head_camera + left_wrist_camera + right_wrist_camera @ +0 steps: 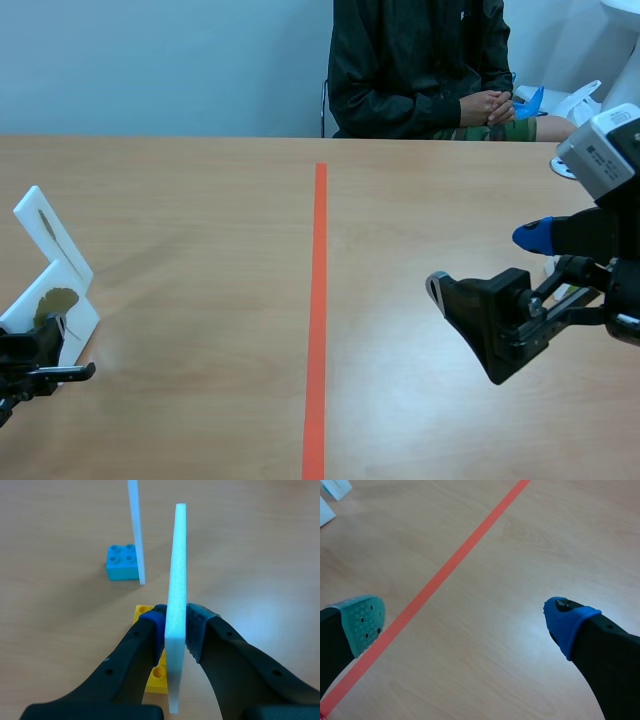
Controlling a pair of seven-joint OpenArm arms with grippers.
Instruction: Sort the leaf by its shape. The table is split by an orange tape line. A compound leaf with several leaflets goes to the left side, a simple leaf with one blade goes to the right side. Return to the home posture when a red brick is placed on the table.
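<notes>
Left gripper is clamped on a white card: from my wrist feed the card stands edge-on between the two blue pads, both pressed flat against its faces. A yellow brick sits at the card's foot, right under the fingers; I cannot tell whether it rests on the table.

On the scene feed the card's face carries the leaf, a broad, rounded olive-green patch. Its lower part is hidden behind the gripper, so I cannot make out whether it is one blade or several leaflets. It lies just above the fingers, at about 12 o'clock from them, with this whole group at 8 o'clock on the table, well left of the orange tape line.

Ahead of the gripper at roughly 11 o'clock, a second white card stands in a blue brick, apart from the held one. It shows a thin, dark, slender leaf shape.

Over at 4 o'clock, the right gripper hangs above the table with its fingers spread wide and nothing between them.

At 12 o'clock, across the table, a person sits with hands clasped.
</notes>
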